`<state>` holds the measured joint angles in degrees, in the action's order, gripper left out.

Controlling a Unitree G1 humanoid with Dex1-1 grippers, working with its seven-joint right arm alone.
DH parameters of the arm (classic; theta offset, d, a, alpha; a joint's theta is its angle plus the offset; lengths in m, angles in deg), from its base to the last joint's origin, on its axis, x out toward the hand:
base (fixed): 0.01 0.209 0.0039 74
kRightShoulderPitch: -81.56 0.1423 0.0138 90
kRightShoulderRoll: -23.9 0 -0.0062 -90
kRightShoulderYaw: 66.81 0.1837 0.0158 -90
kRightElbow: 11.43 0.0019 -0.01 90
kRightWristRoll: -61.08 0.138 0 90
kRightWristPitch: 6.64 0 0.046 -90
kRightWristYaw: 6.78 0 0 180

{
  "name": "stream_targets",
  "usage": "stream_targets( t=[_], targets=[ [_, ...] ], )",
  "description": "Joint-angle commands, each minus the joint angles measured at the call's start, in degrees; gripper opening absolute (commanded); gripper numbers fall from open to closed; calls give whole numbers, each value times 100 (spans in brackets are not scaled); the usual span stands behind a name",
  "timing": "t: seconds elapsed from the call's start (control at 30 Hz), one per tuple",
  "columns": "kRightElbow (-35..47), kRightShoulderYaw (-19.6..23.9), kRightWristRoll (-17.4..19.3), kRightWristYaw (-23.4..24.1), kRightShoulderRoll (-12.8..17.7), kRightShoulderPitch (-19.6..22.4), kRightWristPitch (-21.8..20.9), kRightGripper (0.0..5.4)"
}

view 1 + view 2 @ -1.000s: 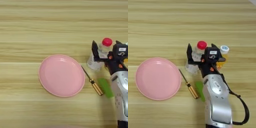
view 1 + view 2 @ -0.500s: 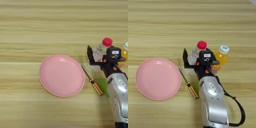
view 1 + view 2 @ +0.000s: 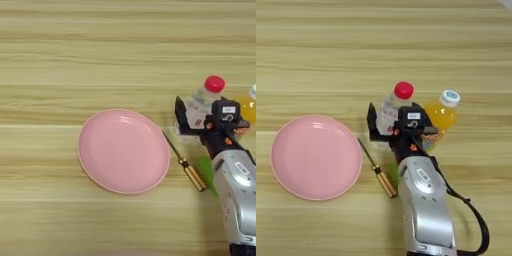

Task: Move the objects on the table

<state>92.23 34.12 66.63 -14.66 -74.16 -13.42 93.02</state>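
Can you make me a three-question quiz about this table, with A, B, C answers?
1. Where is the screwdriver?
A. on the pink plate
B. on the table right of the plate
C. inside a bottle

2. What colour is the clear bottle's cap?
A. red
B. blue
C. green

3. How does the orange-juice bottle stand?
A. upside down
B. upright
C. crushed flat

Answers: 1 B, it lies on wood beside the plate. 2 A, its cap is red. 3 B, its white cap is on top.
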Motion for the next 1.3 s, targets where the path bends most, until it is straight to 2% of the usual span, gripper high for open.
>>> stream_targets(
  t=[0.03,0.57,1.0,1.3],
  targets=[
    [109,71,-23,48,151,305,-234,538],
    [-8,56,41,21,151,326,-212,538],
    [-33,64,68,5,153,322,-232,383],
    [48,37,75,-25,152,291,-272,330]
  ],
)
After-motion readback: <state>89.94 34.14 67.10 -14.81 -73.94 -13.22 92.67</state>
